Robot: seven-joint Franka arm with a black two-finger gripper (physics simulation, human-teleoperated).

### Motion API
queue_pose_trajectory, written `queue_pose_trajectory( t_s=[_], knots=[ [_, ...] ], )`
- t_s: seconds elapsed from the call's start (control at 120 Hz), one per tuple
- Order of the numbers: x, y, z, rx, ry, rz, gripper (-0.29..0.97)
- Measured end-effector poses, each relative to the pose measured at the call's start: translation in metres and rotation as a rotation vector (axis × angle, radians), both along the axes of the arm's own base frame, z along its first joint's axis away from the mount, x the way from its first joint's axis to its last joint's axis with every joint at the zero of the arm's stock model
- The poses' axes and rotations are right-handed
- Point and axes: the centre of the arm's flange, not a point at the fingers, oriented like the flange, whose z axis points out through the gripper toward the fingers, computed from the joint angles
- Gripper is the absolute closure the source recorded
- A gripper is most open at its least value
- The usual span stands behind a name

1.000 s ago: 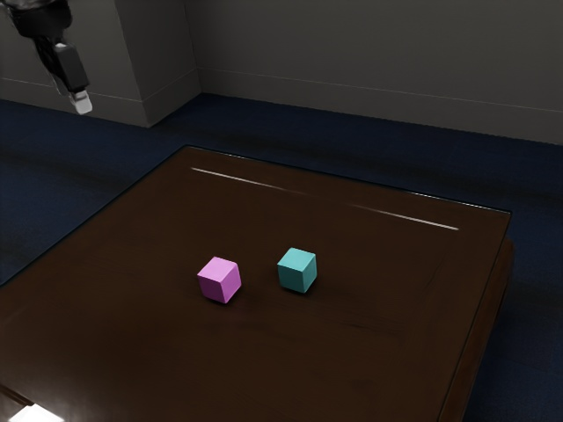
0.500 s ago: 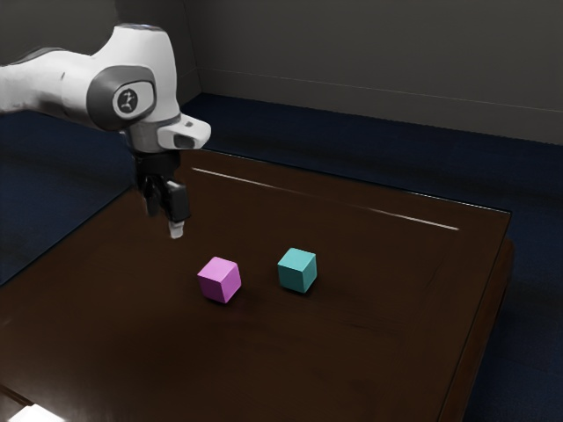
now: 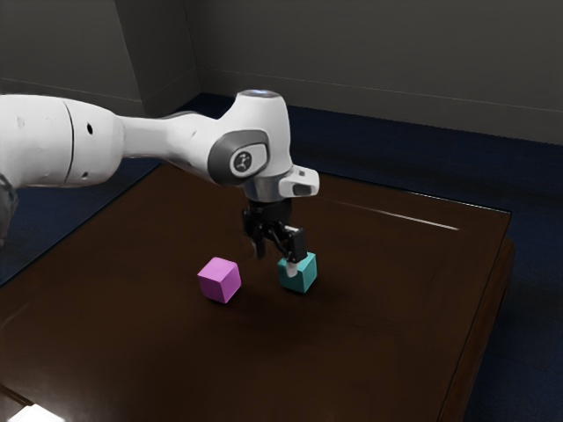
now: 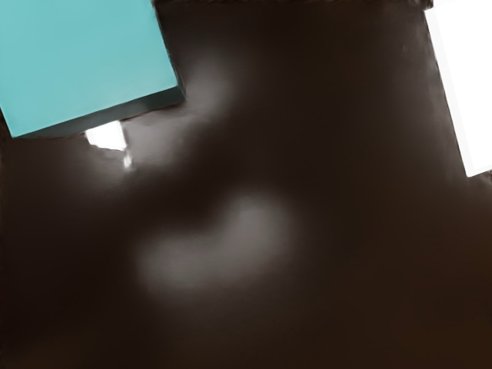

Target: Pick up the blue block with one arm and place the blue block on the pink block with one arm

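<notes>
The blue block point(image 3: 299, 272) is a teal cube standing on the dark brown table point(image 3: 378, 343), right of centre. The pink block point(image 3: 219, 280) sits a short way toward the exterior view's left of it, apart from it. My gripper point(image 3: 274, 252) hangs low over the table, open, just beside the blue block on its pink-block side. One fingertip point(image 3: 291, 258) stands against the blue block's upper edge. In the wrist view the blue block point(image 4: 81, 61) lies off to one side of the hand, with a white fingertip point(image 4: 108, 137) at its edge. Nothing is between the fingers.
The table's far edge point(image 3: 352, 180) borders dark blue floor point(image 3: 528, 290) and grey walls. My white arm point(image 3: 132, 145) reaches in from the exterior view's left, above the table's left half. A pale patch point(image 3: 26, 413) shows at the lower left corner.
My arm has swept from the upper left across the table and come down beside the blue block. Neither block has moved.
</notes>
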Motion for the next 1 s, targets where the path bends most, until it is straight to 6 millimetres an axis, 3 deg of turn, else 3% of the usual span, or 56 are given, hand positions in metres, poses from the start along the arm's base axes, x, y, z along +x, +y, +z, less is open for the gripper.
queue_pose_trajectory(
  t_s=[0.15,0.308,0.608,0.658,0.808,0.9,1.0],
  knots=[
    [0.029,0.008,-0.018,0.02,-0.019,0.058,0.0],
    [0.062,0.022,-0.055,0.03,-0.007,0.123,0.0],
    [0.087,0.021,-0.091,0.038,0.003,0.181,0.0],
    [0.088,0.021,-0.098,0.041,0.009,0.189,0.06],
    [0.089,0.022,-0.104,0.051,0.013,0.205,0.31],
    [0.09,0.023,-0.105,0.06,0.011,0.213,0.33],
    [0.088,0.022,-0.092,0.08,0.002,0.213,0.36]
  ],
)
